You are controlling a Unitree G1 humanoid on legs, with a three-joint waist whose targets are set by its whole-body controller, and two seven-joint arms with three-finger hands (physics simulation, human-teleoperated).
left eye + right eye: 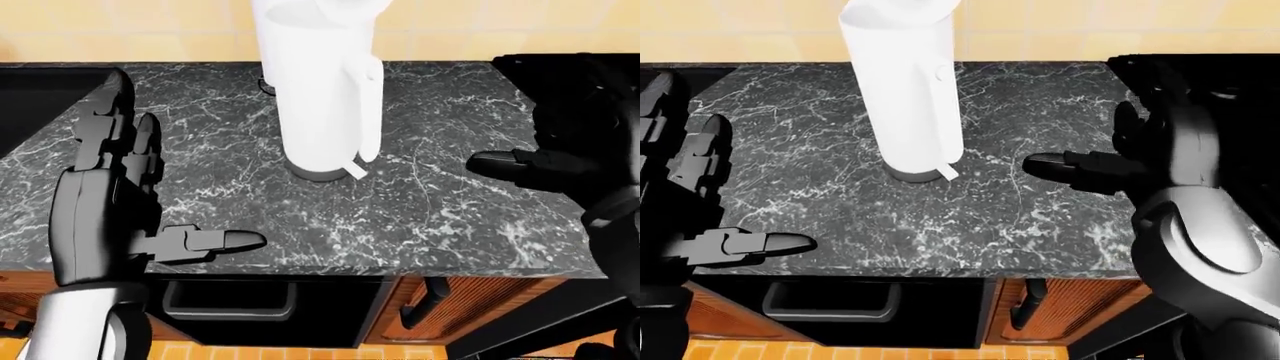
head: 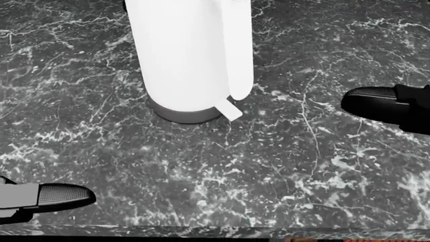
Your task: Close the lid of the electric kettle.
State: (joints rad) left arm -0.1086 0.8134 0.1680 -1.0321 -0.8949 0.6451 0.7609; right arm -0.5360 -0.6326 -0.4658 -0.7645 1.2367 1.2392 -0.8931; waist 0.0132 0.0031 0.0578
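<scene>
A tall white electric kettle (image 1: 320, 90) stands upright on the dark marble counter (image 1: 420, 210), its handle on its right side; its top runs out of the views, so the lid is hidden. My left hand (image 1: 130, 202) is open, low at the left of the kettle, thumb pointing right. My right hand (image 1: 1110, 161) is open at the right of the kettle, a finger pointing toward it. Neither hand touches the kettle.
A black stove top (image 1: 570, 82) lies at the counter's right end and a black sink (image 1: 40, 97) at its left. A dark drawer with a handle (image 1: 230, 300) and a wooden cabinet door (image 1: 470, 307) sit below the counter edge. A yellow tiled wall (image 1: 150, 30) runs behind.
</scene>
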